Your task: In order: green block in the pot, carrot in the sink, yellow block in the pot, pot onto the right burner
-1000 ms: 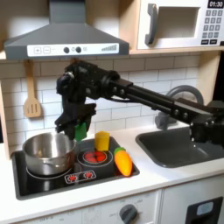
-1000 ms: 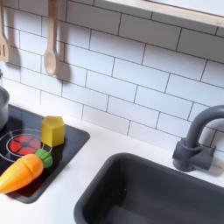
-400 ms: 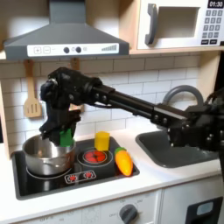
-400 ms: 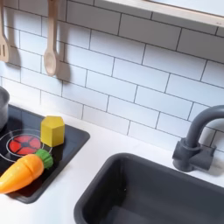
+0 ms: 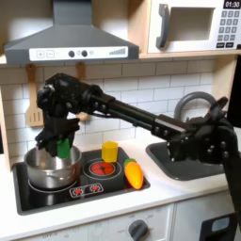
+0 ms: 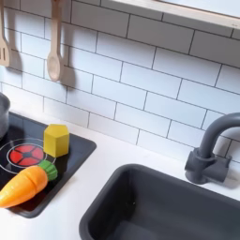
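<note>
Clamped on the green block (image 5: 64, 148), gripper (image 5: 62, 144) hanging over the pot (image 5: 52, 166) in the first exterior view, block just above the pot's open mouth (whether touching the rim, cannot tell); arm stretched across from the first exterior view's right; pot on the burner at the first exterior view's left of the black stovetop (image 5: 104, 188); yellow block (image 5: 110, 152) upright behind the red burner (image 5: 101, 169), carrot (image 5: 132, 173) lying at the stovetop's right edge, green top toward the wall; in the second exterior view, yellow block (image 6: 56, 140) just behind the carrot (image 6: 25, 184), apart from it; sink (image 6: 159, 208) at the second exterior view's right, faucet (image 6: 208, 150) behind it; wooden spoon (image 6: 54, 45) hanging on the tile wall.
</note>
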Motion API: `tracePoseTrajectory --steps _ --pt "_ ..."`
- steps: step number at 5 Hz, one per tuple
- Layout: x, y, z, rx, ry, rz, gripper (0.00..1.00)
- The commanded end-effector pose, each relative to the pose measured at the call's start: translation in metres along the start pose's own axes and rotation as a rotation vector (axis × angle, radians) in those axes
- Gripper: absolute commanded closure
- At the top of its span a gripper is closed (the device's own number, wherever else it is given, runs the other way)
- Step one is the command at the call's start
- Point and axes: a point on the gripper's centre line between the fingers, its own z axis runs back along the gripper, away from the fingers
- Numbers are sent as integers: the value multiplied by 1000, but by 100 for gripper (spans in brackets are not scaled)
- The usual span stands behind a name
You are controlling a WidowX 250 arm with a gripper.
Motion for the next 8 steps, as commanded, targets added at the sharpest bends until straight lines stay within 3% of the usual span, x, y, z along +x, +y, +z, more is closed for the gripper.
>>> tracePoseTrajectory --steps 1,2,4,6,8 --pt "10 0 -5 -6 7 -2 100" --pt "9 0 -7 -3 15 -5 0" --pt "9 -14 -3 -14 0 -48 0" --pt "1 -46 8 -12 -14 -124 0" --pt "-22 -66 13 -18 10 -190 0"
